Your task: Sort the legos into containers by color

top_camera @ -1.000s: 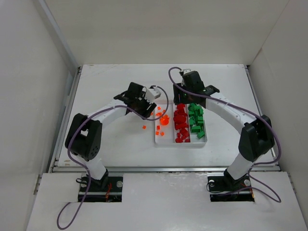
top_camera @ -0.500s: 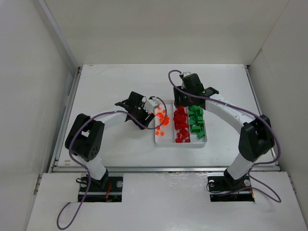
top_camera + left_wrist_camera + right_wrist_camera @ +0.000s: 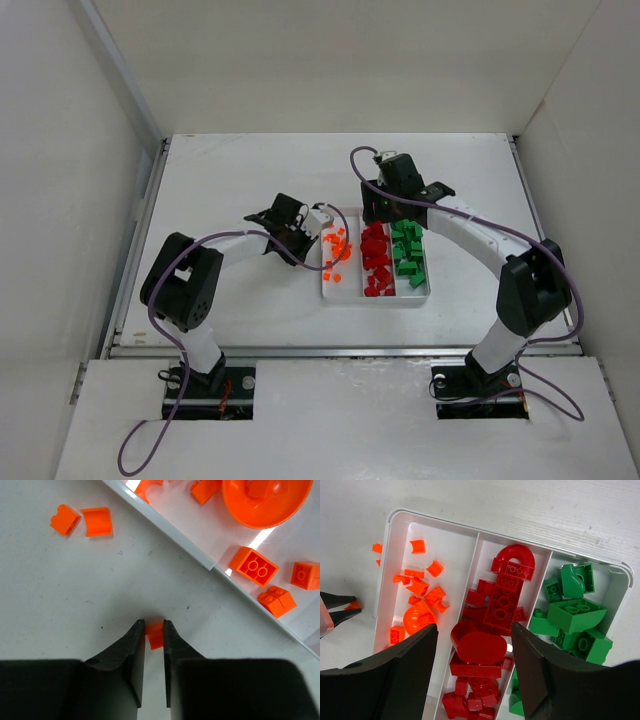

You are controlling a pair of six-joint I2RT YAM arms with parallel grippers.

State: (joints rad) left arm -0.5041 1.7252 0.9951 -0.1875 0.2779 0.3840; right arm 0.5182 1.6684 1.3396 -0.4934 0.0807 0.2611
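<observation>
Risk: left gripper [image 3: 154,626] clamps orange brick [image 3: 157,636] beside tray rim [image 3: 170,534] by tips alone (right gripper [image 3: 473,630] gapes empty); could slip on lifting.

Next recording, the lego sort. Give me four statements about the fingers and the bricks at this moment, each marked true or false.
1. The left fingers are closed on a small orange plastic brick on the white table, just outside the shallow white plastic tray. True.
2. The right fingers grip a green brick. False: they stand open and empty above the tray's middle compartment.
3. The red plastic bricks lie in the middle compartment, with the green plastic bricks in the one beside it. True.
4. Every other orange piece is already inside the tray. False: two loose orange pieces lie on the table outside it.
</observation>
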